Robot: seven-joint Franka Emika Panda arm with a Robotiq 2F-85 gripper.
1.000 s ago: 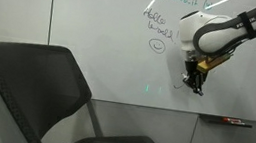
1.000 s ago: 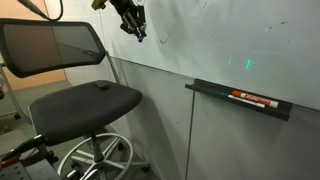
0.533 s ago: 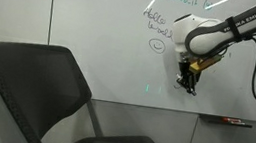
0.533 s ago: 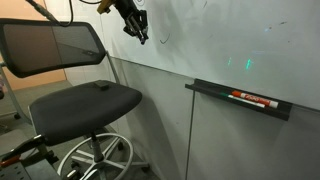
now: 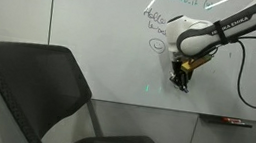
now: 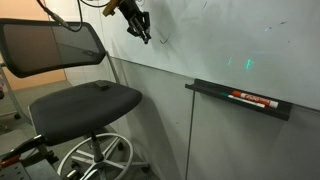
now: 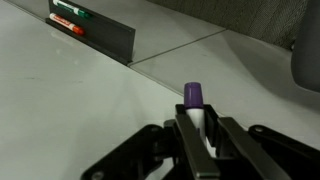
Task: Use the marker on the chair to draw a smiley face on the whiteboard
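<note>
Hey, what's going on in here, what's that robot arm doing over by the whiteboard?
The robot arm's black claw is shut on a white marker with a purple end and holds it close to the glossy white wall board. It is just below and to one side of a small dark smiley that sits under some green handwriting. Whether the marker touches the board cannot be told. The dark grey office chair stands in front of the board, apart from the arm.

Chair [image 5: 30, 83] in front of whiteboard [image 5: 85, 15]
</note>
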